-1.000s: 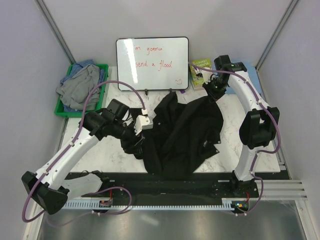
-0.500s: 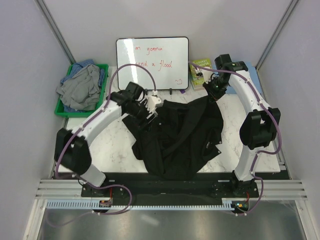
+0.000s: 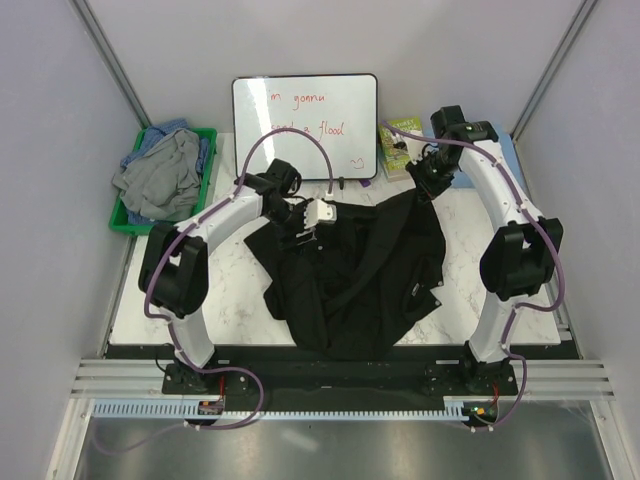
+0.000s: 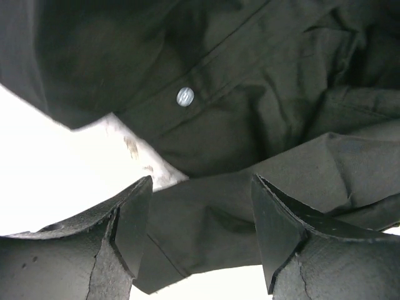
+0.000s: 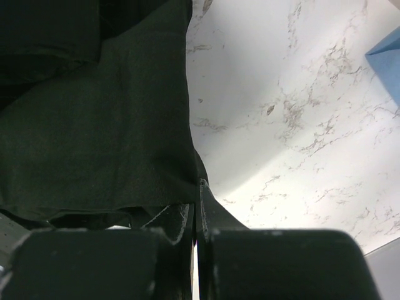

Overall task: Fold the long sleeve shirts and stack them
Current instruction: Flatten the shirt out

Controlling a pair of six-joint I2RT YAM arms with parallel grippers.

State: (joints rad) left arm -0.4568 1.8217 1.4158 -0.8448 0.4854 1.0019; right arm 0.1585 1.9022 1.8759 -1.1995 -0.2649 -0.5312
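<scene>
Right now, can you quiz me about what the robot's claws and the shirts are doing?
1. True or false: the left claw is shut on the black shirt.
2. Where does the grey shirt lie? A: in the green bin; B: in the left claw; C: in the right claw.
3. Fill in: the right claw pinches the ___ shirt's edge.
Key: 1 false, it is open. 2 A. 3 black.

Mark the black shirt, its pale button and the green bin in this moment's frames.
black shirt (image 3: 350, 280), top view, middle of the crumpled body.
pale button (image 4: 185, 96), left wrist view, the button's face.
green bin (image 3: 209, 145), top view, its right rim.
</scene>
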